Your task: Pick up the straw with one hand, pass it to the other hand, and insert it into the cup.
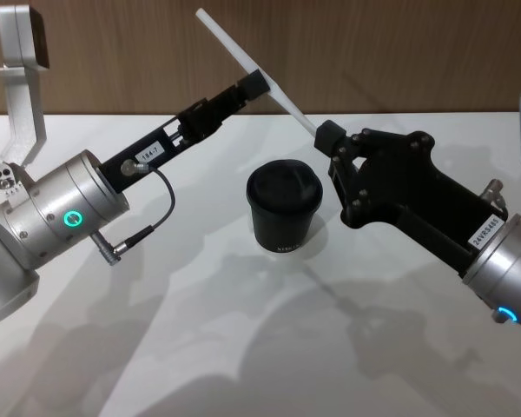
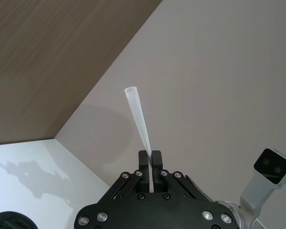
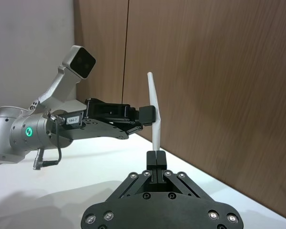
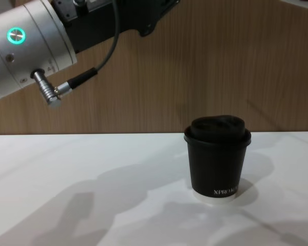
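The white straw hangs slanted in the air above and behind the black lidded cup, which stands upright on the table with "XPRO" lettering. My left gripper, long and black on a silver wrist with a green ring, is shut on the straw's middle. My right gripper, blocky and black, is shut on the straw's lower end. In the right wrist view the left gripper grips the straw just above the right gripper. Both grippers are raised, well above the cup's lid.
The white table spreads around the cup. A brown wood-panel wall stands close behind it. A thin dark cable loops from the left wrist, and a silver camera bracket sticks up from that arm.
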